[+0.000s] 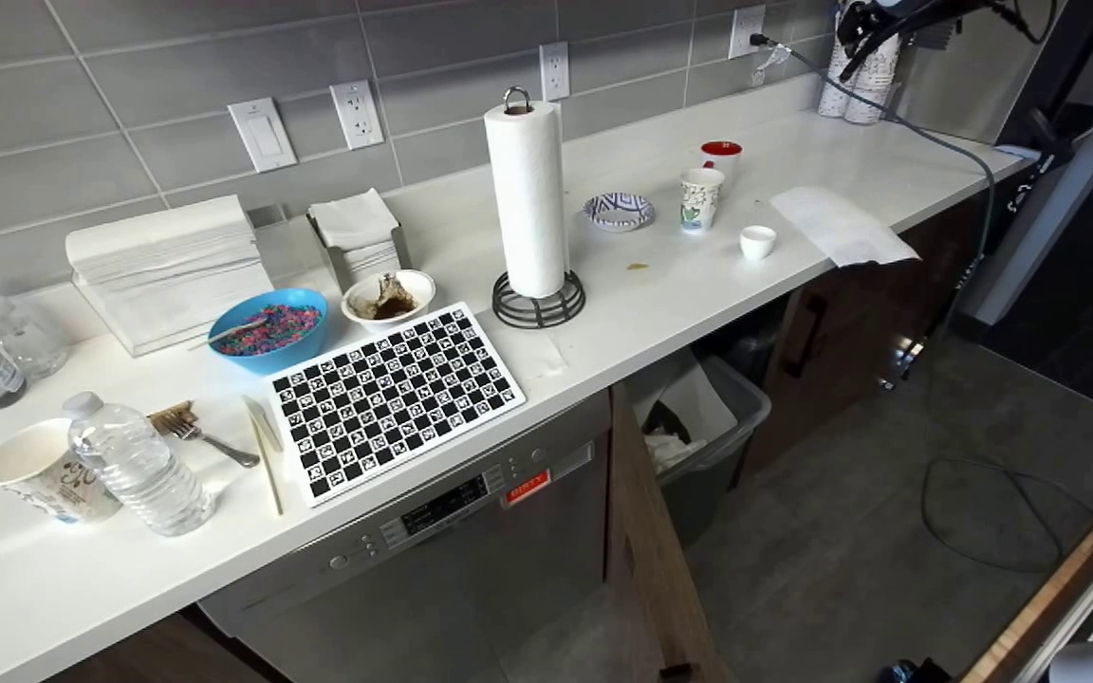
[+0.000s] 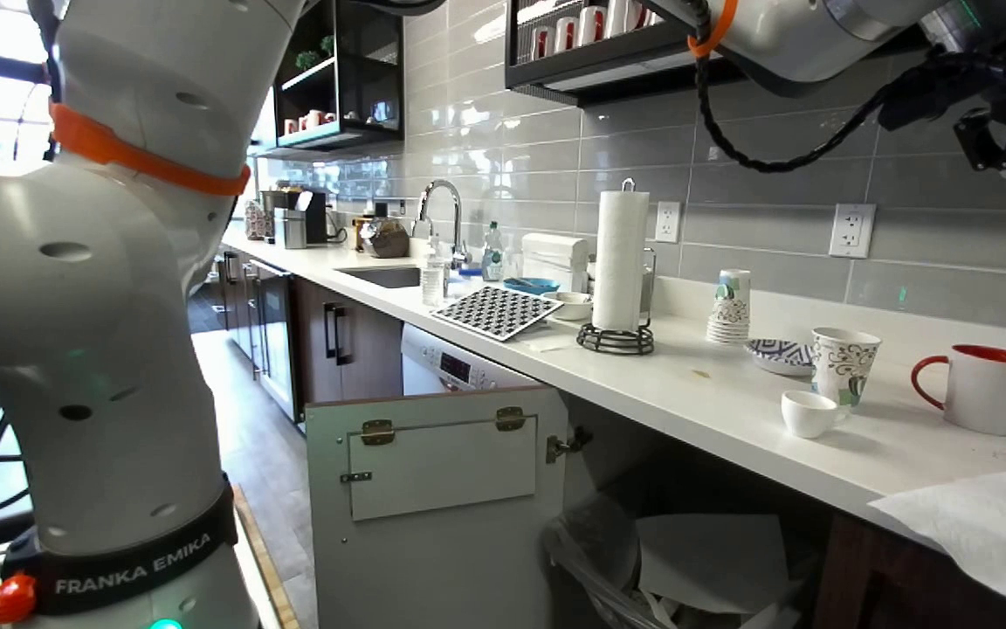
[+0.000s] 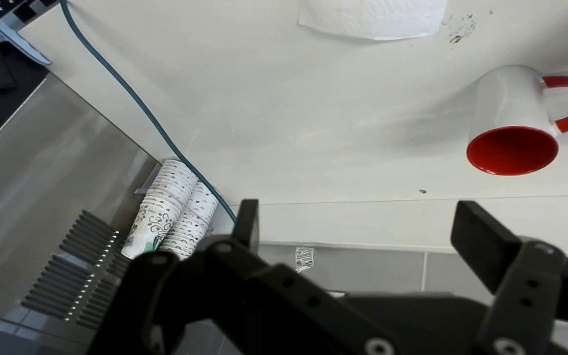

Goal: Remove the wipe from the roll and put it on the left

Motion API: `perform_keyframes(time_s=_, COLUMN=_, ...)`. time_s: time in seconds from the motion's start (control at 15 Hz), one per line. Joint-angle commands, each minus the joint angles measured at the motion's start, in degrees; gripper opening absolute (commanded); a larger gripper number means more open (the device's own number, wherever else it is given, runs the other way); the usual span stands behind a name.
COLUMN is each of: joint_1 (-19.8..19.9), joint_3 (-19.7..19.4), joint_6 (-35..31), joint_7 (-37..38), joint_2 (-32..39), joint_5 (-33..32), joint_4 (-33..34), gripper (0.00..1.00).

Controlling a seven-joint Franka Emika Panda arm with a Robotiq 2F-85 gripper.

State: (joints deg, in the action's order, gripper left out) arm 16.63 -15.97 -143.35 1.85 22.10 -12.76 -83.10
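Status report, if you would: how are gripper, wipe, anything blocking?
Gripper open, empty. Wipe lies apart from roll, overhanging counter. Nothing seen covering wipe; mug stands nearby.

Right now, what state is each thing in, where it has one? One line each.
Tool: open, empty
Paper roll: upright, paper left on it
Sheet: off the roll, lying on the counter, one end over the edge
Cabinet door: open
Dishwasher: shut, DIRTY sign showing
Bin: paper-like trash inside
Bottle: upright, cap on
Blue bowl: pink and blue bits inside
White bowl: something brown inside
Mug: upright
Small white cup: upright
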Motion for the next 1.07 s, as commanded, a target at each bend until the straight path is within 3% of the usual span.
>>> perform_keyframes(time_s=0.0, joint_1=-0.87, joint_3=-0.53, joint_6=0.98, joint_7=0.70, joint_2=-1.88, joint_5=-1.59, joint_4=-2.45, gripper=1.00)
perform_keyframes(time_s=0.33, joint_1=-0.56, joint_3=0.04, joint_6=2.08, joint_7=-0.55, joint_2=-2.67, joint_5=-1.58, joint_4=-3.53, gripper=1.00)
perform_keyframes(time_s=0.8, joint_1=1.38, joint_3=4.58, joint_6=14.17, joint_7=-13.12, joint_2=-9.46, joint_5=10.10, joint_4=-8.49, gripper=1.00)
perform_keyframes(time_s=1.0, joint_1=0.08, joint_3=3.84, joint_6=15.63, joint_7=-14.72, joint_2=-13.32, joint_5=7.15, joint_4=-13.04, gripper=1.00)
